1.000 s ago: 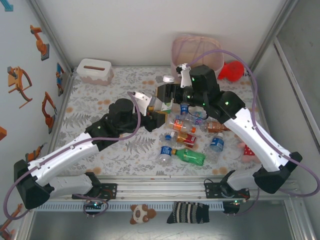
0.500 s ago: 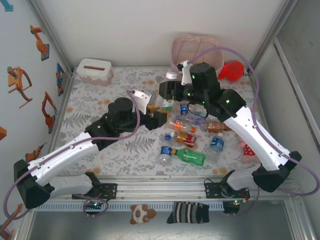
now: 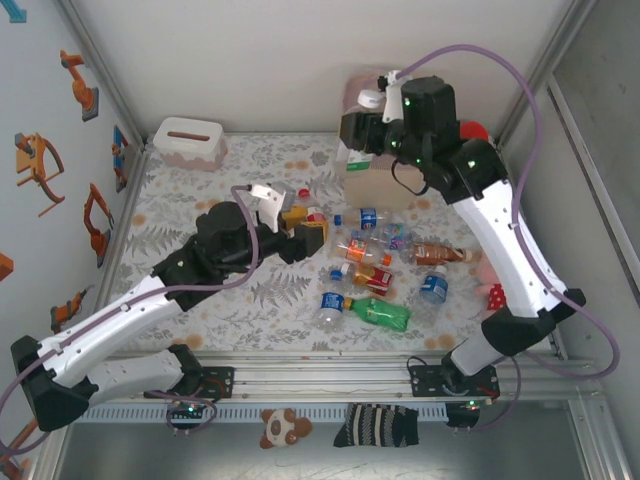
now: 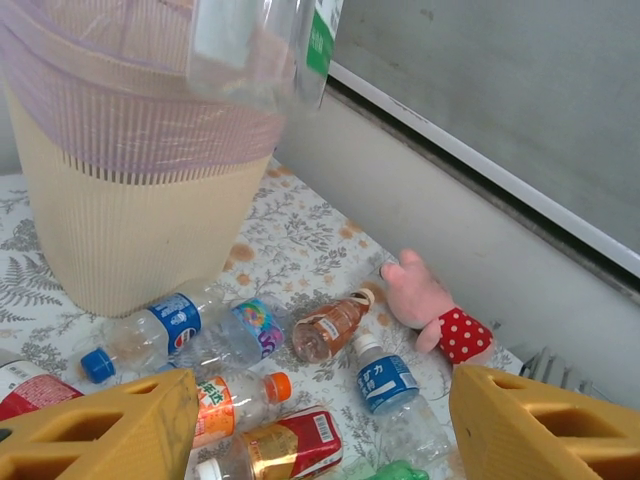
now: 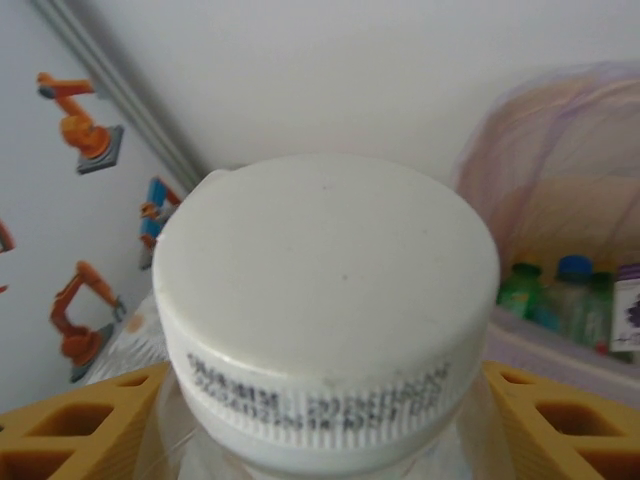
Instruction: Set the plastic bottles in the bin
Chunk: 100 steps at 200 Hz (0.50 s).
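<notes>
Bottle of clear thin plastic, with a white screw cap and a green-edged label, held high in the air just beside the bag-lined rim of the tall beige bin; I cannot tell whether it is over the mouth yet. My right gripper is clamped on it just under the cap, one yellow finger on each side. It looks empty, so I judge it very light, smooth and a little slippery, with walls that would dent if squeezed at the middle; the stiffer shoulder below the cap seems the safest place to hold. Inside the bin I see a few binned bottles with green and blue caps. My left gripper hangs with its fingers apart and nothing between them, above the loose bottles lying on the leaf-patterned table, near a pink plush toy.
</notes>
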{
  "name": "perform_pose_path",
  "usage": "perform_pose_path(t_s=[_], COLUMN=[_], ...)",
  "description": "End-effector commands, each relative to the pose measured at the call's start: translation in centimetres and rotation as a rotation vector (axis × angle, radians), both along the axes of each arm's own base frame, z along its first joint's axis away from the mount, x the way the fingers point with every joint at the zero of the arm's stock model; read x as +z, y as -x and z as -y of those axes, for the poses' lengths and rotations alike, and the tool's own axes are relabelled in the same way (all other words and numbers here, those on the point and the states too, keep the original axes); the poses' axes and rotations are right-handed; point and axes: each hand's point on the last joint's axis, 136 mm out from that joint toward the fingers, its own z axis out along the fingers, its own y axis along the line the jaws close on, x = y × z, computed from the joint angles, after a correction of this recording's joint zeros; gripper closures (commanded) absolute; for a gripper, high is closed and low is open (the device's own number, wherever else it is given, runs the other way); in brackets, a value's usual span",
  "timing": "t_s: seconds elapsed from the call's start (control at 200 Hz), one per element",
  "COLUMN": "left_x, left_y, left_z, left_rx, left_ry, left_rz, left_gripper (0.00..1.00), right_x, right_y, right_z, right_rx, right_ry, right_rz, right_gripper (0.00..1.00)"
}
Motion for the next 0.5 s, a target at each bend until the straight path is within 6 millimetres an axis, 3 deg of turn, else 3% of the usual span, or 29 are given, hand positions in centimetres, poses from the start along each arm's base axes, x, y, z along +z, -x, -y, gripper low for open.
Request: perform_pose_path(t_s=[0.0,0.25,0.496], left_x=[0.0,-0.2,-0.5], left_y=[0.2,0.2,0.1], left_z=[-0.8,-1.6,-2.5], left_rx=[0.026,0.049,0.083], left_ry=[0.007,-0.006,-0.011], left_rz=[-0.003,0.004,0.012], left_gripper=[0.33,0.32,0.32], right_x=[1.2,1.3,-1.5], right_y=[-2.4,-8.8,-14.1], right_z=[2.6,5.6,6.1], right_rx=[-0.076,-0.162,-0.169], right_ry=[0.077,0.105,0.095], right_rz=[0.068,0.099,0.08], right_gripper=[0.38,0.4,0.42])
